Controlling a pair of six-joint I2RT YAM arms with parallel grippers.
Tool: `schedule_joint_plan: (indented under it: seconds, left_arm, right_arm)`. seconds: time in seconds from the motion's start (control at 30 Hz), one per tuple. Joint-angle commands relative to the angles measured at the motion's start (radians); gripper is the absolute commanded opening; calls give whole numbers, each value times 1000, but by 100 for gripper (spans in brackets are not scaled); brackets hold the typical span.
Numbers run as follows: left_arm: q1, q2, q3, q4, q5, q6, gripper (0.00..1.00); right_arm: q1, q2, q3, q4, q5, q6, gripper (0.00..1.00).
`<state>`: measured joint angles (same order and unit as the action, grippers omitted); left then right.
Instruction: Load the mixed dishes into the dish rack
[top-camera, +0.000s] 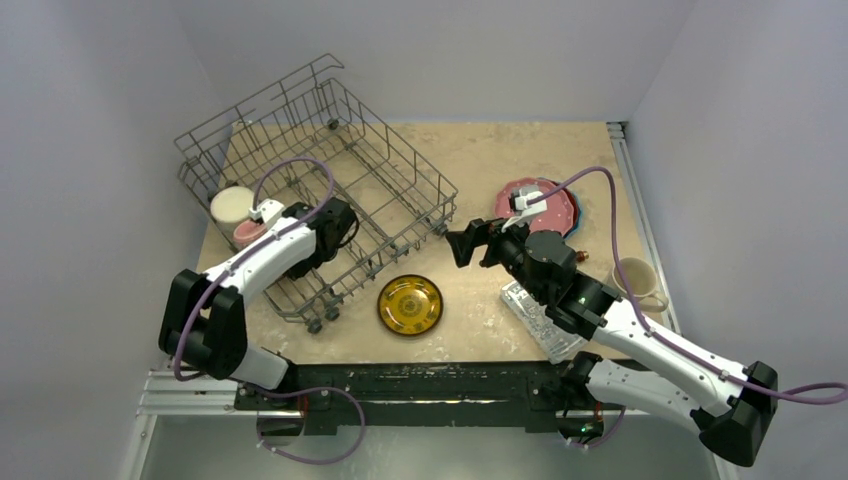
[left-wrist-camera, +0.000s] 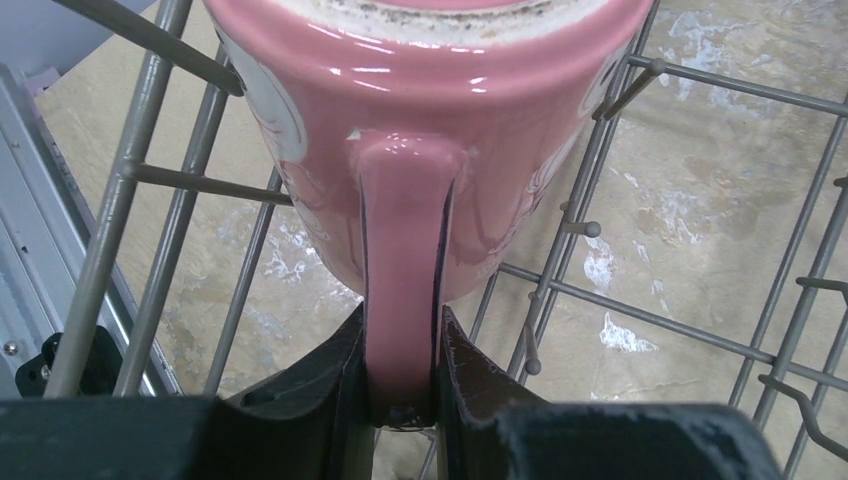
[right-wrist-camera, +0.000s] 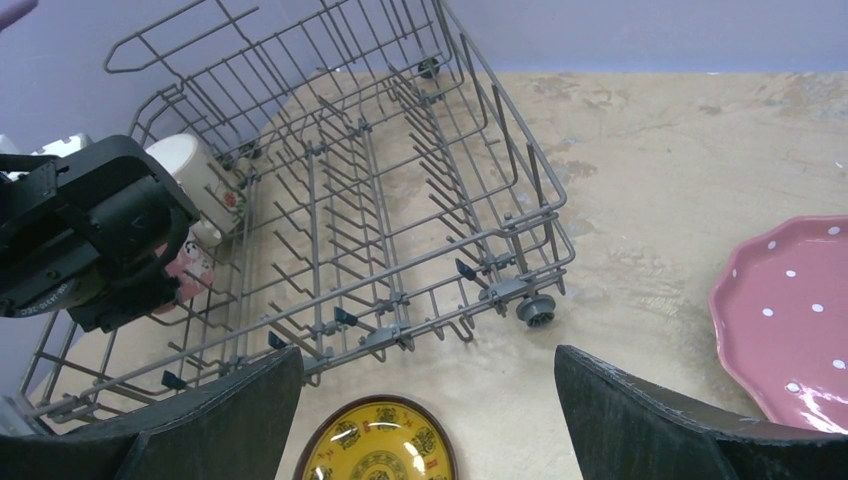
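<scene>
The grey wire dish rack (top-camera: 395, 185) stands at the back left and also shows in the right wrist view (right-wrist-camera: 400, 200). My left gripper (left-wrist-camera: 400, 325) reaches into the rack's left corner (top-camera: 262, 224) and is shut on the handle of the pink mug (left-wrist-camera: 430, 110), which sits low among the rack's wires (top-camera: 244, 236). A cream-white round face (top-camera: 232, 205) shows beside the pink; I cannot tell whether it is another mug. My right gripper (top-camera: 470, 243) is open and empty above the table, near the small yellow plate (top-camera: 410, 304) (right-wrist-camera: 378, 447). The pink dotted plate (top-camera: 530, 200) (right-wrist-camera: 790, 320) lies on a stack.
A blue plate rim (top-camera: 573, 215) shows under the pink plate. A cream mug (top-camera: 635, 280) stands at the right edge. A clear plastic box (top-camera: 540, 322) lies beneath my right arm, with a small reddish-brown object (top-camera: 582, 256) near it. Rack tines and a wheel (right-wrist-camera: 536, 308) face my right gripper.
</scene>
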<state>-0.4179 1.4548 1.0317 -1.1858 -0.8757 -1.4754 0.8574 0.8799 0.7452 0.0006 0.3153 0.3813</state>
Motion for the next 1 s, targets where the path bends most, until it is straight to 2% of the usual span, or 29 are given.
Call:
schedule_joint_plan:
  seconds: [0.0, 0.13, 0.37, 0.47, 0.6, 0.77, 0.87, 0.97]
  left_arm:
    - [14, 30, 10, 4, -125, -75, 17]
    - [22, 43, 23, 30, -96, -47, 22]
    - [25, 67, 15, 61, -35, -32, 53]
    - [25, 62, 12, 66, -18, -15, 58]
    - [25, 34, 6, 73, 9, 24, 71]
    - [25, -33, -49, 230, 114, 225, 85]
    - [28, -56, -66, 238, 138, 255, 87]
    - [34, -95, -82, 266, 156, 274, 76]
  right_arm:
    - [3, -1, 5, 7, 27, -12, 98]
    - [3, 8, 9, 3, 25, -11, 98]
    - [3, 5, 17, 1, 26, -14, 98]
    - [3, 7, 22, 1, 28, -16, 98]
    - [3, 13, 21, 1, 29, -16, 98]
    - [3, 36, 19, 11, 19, -7, 98]
    - [3, 46, 19, 19, 12, -4, 98]
    - [3, 53, 21, 25, 4, -1, 98]
